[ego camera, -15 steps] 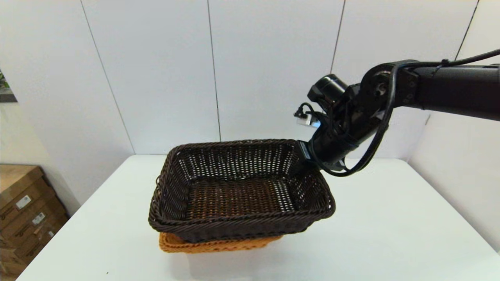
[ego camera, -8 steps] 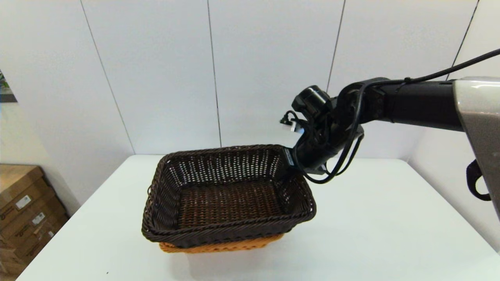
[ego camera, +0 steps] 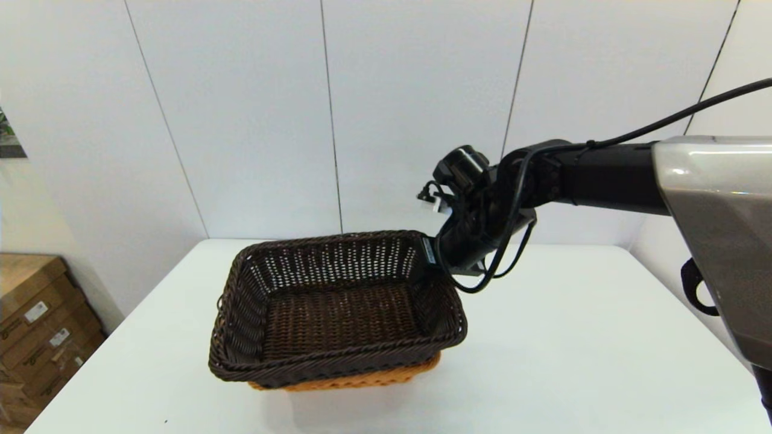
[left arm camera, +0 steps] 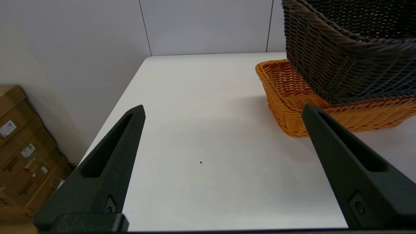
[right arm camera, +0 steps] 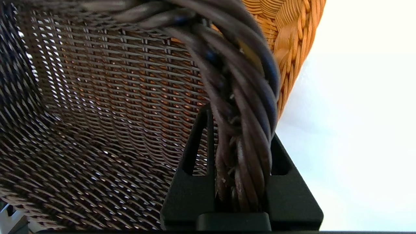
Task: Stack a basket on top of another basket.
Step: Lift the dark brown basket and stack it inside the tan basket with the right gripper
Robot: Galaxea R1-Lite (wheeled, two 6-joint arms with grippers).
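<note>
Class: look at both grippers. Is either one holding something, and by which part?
The right gripper holds the dark brown basket by its rolled rim, one finger inside the wall and one outside. The left gripper is open and holds nothing.

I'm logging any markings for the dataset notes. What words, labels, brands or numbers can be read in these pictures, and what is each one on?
No text can be read anywhere.
White stickers on the cardboard boxes left of the table: print too small to read.
Small label on the right gripper, near where it clamps the dark brown basket: blurred, unreadable.
Dark brown basket, orange-tan basket, white table and left gripper: no markings visible.
</note>
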